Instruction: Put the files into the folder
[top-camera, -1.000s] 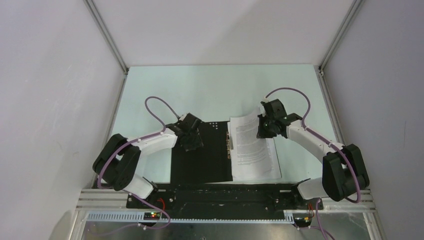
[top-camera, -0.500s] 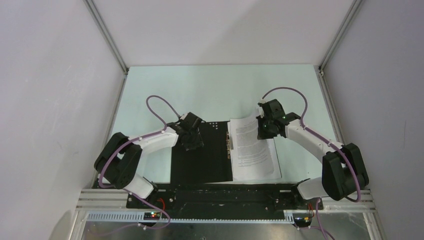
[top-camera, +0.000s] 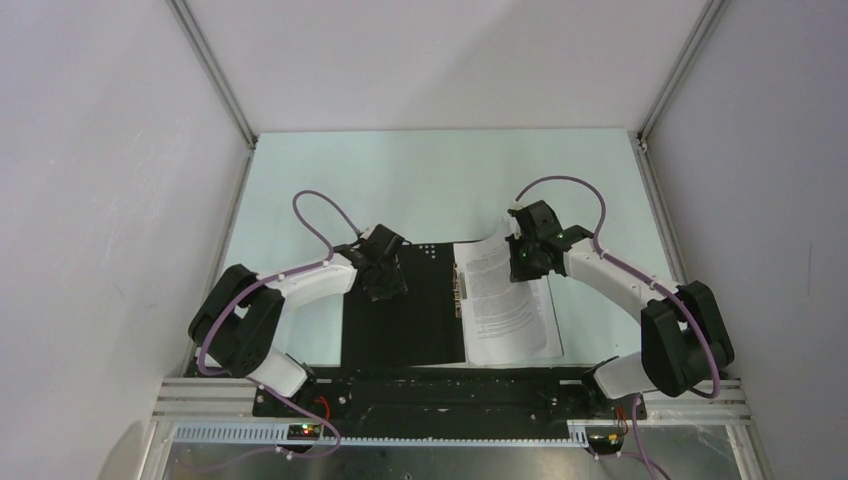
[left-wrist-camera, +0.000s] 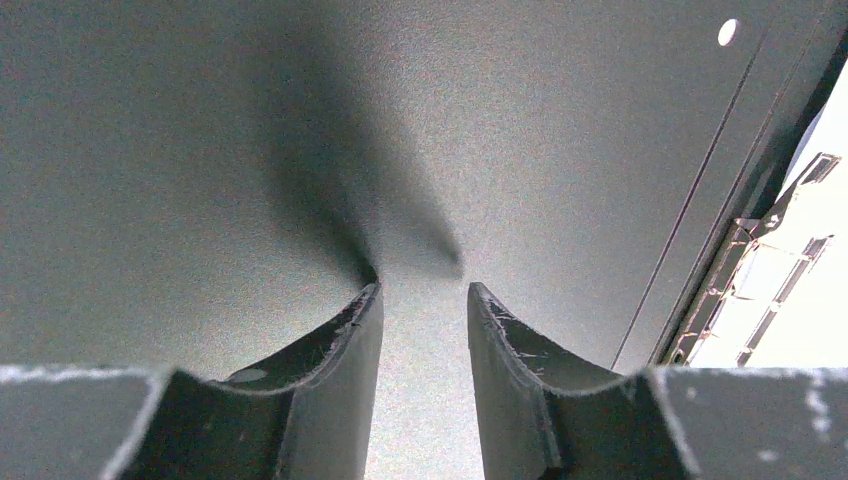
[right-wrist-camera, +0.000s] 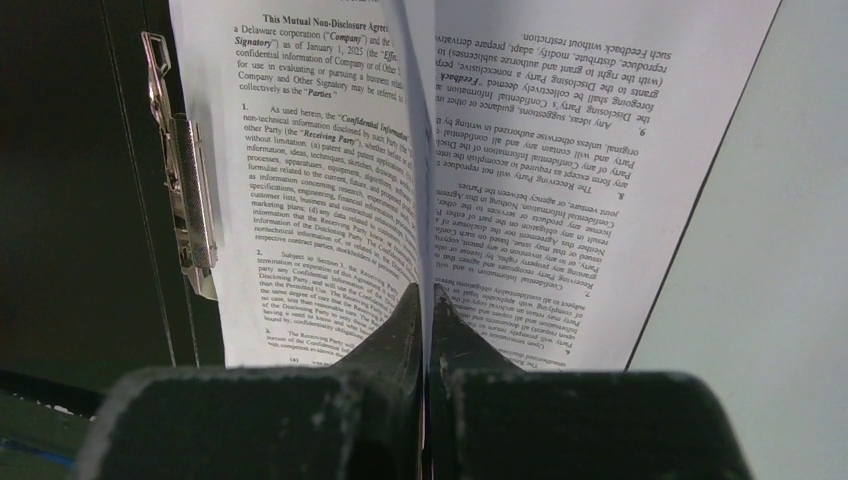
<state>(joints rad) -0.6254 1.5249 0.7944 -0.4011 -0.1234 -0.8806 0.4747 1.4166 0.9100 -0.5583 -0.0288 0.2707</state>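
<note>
Left gripper (left-wrist-camera: 420, 300): fingers a narrow gap apart, nothing between, tips down on the black inner cover of the flat rectangular folder (top-camera: 405, 320), which lies open. Metal spine clip (right-wrist-camera: 185, 170) sits at that cover's 3 o'clock edge. The files (top-camera: 510, 325), white printed paper sheets, are just beside it at 3 o'clock. Top sheet reads "This Mutual Non-Disclosure Agree…", "Delaware corporation", "January 1, 2025". Right gripper (right-wrist-camera: 425, 300) is pinched on that sheet's 3 o'clock edge, which is curled up off the lower sheet

We're looking into a robotics lab cell; plain white wall panels (top-camera: 90, 200) box in a pale bench (top-camera: 420, 180); aluminium frame struts (top-camera: 212, 72) run up the corners; purple cables (top-camera: 318, 208) loop off bolted-down arms (top-camera: 612, 276).
</note>
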